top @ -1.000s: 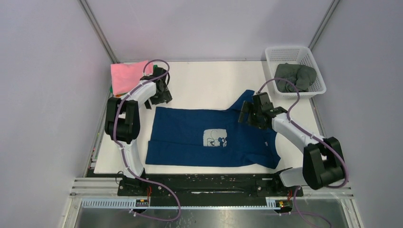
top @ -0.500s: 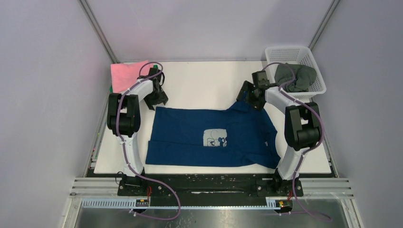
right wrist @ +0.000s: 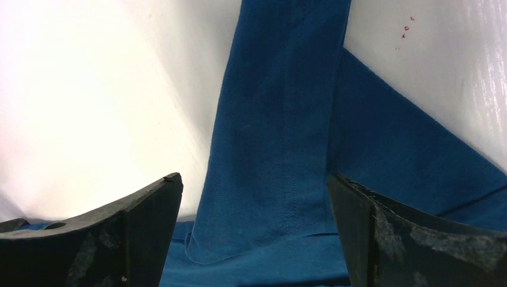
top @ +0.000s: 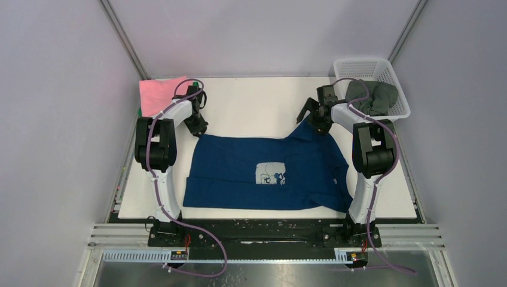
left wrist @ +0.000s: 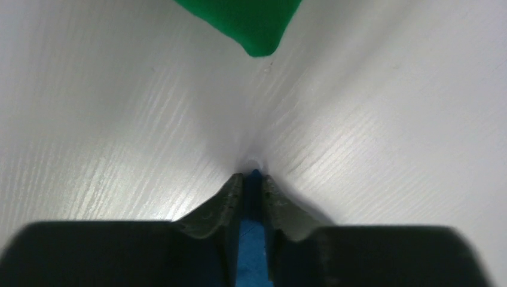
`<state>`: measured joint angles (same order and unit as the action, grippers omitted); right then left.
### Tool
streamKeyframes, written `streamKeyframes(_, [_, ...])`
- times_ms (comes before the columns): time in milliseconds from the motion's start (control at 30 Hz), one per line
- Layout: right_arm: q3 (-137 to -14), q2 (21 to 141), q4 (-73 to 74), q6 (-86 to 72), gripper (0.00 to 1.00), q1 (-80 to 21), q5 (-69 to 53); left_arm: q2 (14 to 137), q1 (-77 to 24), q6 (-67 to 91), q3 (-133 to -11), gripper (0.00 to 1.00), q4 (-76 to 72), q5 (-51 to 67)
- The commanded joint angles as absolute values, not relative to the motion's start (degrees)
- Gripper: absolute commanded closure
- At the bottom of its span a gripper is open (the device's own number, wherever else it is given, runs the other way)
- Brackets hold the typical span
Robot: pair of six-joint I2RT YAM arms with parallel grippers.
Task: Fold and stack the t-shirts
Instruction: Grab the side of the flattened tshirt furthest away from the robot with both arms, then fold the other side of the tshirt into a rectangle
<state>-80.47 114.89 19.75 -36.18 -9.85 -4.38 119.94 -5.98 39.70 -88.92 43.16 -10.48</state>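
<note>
A navy blue t-shirt [top: 227, 167] with a pale chest print [top: 270, 174] lies spread flat across the table. My left gripper [top: 197, 127] is down at its far left corner, shut on a thin fold of the blue cloth [left wrist: 252, 239], which shows between the closed fingers [left wrist: 224, 200]. My right gripper [top: 314, 119] hovers open over the shirt's far right sleeve [right wrist: 275, 137], one finger on each side of it without touching. A folded pink t-shirt [top: 158, 92] sits at the far left corner. A green one's corner [left wrist: 245, 24] shows ahead of the left gripper.
A white mesh basket [top: 362, 61] at the far right corner holds a crumpled dark grey-green t-shirt [top: 373, 95]. The table's white surface [top: 257, 101] is bare behind the navy shirt. Grey walls close in on both sides.
My left gripper has dropped onto the navy shirt's far left corner and shut on it. The right arm has swung from the shirt's right side to its far sleeve, still open.
</note>
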Motion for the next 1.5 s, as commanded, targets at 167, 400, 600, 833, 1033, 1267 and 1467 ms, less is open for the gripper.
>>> streamKeyframes(167, [-82.8,116.5,18.1,-37.8,0.01,-9.6,-5.9,116.7,-5.7,39.9,-85.0,1.0,42.1,-8.5])
streamKeyframes(400, [-84.0,119.1,18.0,-38.1,0.03,-9.6,-7.3,113.6,-5.7,38.0,-82.4,1.0,39.6,-7.8])
streamKeyframes(600, [-83.6,119.9,11.3,-39.9,0.22,-9.6,-15.7,111.8,-5.7,36.9,-81.0,1.0,38.8,-7.2])
streamKeyframes(833, [-82.8,119.2,6.8,-40.3,0.39,-9.6,-17.1,110.2,-5.8,36.8,-79.4,1.0,37.5,-6.9])
streamKeyframes(1033, [-84.9,122.2,8.0,-41.4,0.44,-9.7,-18.1,109.9,-5.7,36.7,-79.4,1.0,37.4,-7.1])
streamKeyframes(1267, [-85.3,122.5,15.3,-39.6,0.57,-9.8,-12.8,110.0,-5.7,36.9,-79.3,1.0,37.4,-7.4])
streamKeyframes(1467, [-84.2,120.1,14.4,-39.5,0.85,-9.8,-11.0,109.7,-5.7,37.1,-79.6,1.0,37.5,-7.5])
